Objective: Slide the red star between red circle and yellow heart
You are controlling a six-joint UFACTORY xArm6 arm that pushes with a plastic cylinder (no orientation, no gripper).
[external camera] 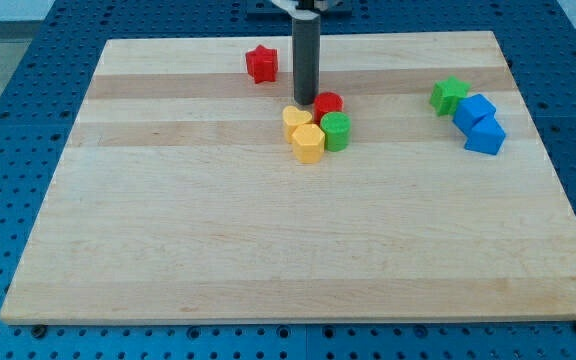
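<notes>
My tip [305,103] is sitting between heart [295,119] and circle [328,104], the star [261,63] lying toward the bench's far edge (leftward), well apart.

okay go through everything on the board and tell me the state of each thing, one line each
My tip: down on the board, between yellow heart and red circle.
Red star: alone, up-left of the tip.
Red circle: beside the tip.
Yellow heart: in the cluster.
Yellow hexagon: against the heart.
Green cylinder: below the red circle.
Green star: touching a blue block.
Blue blocks: two, together.
</notes>
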